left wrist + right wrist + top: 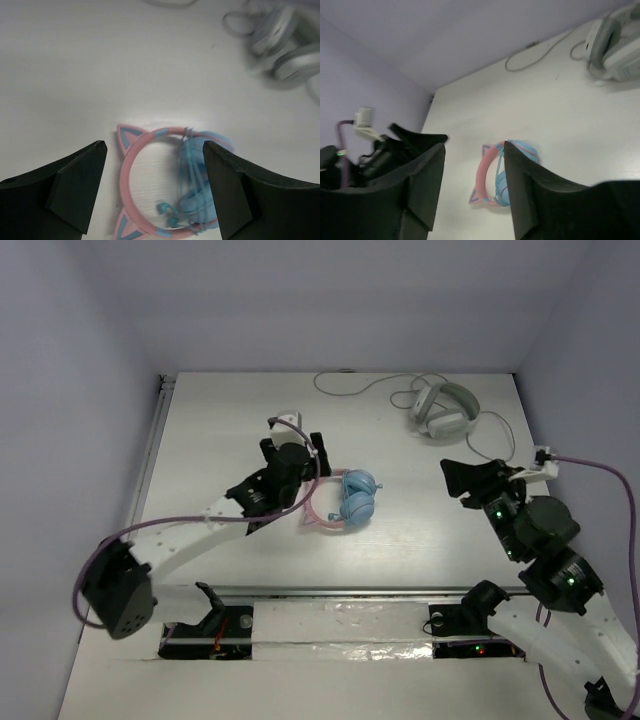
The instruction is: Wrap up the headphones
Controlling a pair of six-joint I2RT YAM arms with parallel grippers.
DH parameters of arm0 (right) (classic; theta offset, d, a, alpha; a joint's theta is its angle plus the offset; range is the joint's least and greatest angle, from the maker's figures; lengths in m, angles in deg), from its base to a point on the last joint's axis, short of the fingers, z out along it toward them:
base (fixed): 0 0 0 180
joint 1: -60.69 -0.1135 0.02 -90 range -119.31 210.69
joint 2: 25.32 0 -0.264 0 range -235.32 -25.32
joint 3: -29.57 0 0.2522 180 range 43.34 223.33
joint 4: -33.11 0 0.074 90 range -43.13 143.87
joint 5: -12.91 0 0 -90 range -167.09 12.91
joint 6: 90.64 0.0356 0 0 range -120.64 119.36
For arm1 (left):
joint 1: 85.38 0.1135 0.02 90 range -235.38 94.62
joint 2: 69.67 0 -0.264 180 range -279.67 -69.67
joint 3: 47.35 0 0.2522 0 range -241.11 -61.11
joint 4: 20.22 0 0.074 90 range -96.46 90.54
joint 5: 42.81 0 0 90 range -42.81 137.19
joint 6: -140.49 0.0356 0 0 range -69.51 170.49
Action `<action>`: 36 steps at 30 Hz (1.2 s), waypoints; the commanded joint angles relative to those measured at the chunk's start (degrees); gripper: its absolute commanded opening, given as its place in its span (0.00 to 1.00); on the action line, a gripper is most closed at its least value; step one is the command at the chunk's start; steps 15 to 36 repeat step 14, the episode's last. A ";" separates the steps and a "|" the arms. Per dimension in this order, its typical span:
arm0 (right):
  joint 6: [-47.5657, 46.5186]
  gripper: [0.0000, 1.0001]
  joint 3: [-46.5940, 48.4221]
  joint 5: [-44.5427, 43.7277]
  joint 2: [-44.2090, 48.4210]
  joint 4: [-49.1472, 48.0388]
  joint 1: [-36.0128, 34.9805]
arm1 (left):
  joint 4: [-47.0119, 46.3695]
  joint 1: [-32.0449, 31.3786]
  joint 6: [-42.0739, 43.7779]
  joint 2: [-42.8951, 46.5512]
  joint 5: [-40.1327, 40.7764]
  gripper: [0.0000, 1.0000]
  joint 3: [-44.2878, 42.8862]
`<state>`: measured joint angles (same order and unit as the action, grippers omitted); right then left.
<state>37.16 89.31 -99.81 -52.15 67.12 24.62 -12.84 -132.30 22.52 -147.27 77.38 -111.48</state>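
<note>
The headphones point(346, 502) lie flat on the white table, their pink cat-ear headband point(131, 159) to the left and light-blue earcups point(201, 200) to the right. The thin blue cable is wound round the earcups, and its plug point(169, 210) lies inside the band. My left gripper point(321, 462) hovers just behind and left of them, jaws wide open and empty point(155, 145). My right gripper point(456, 485) stands off to the right, apart from the headphones point(488, 175), open with nothing between its fingers point(474, 145).
White-grey headphones point(443, 408) with a pale cable point(350, 390) lie at the back right of the table, also seen blurred point(287, 45) and at the frame edge point(620, 45). Purple walls close in the table on three sides.
</note>
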 commanded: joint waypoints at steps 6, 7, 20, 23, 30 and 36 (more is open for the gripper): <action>-0.02 1.00 12.55 -10.74 2.57 12.61 -0.14 | -1.28 -0.37 3.71 27.03 -6.45 0.99 -3.69; 0.51 1.00 12.56 -11.81 2.92 13.32 -0.14 | -0.84 -0.37 3.62 28.63 -6.73 0.99 -3.42; 1.22 1.00 8.26 -10.94 6.44 11.05 -0.14 | 0.75 -0.37 2.13 35.59 -8.84 0.99 2.90; 1.22 1.00 8.26 -10.94 6.44 11.05 -0.14 | 0.75 -0.37 2.13 35.59 -8.84 0.99 2.90; 1.22 1.00 8.26 -10.94 6.44 11.05 -0.14 | 0.75 -0.37 2.13 35.59 -8.84 0.99 2.90; 1.22 1.00 8.26 -10.94 6.44 11.05 -0.14 | 0.75 -0.37 2.13 35.59 -8.84 0.99 2.90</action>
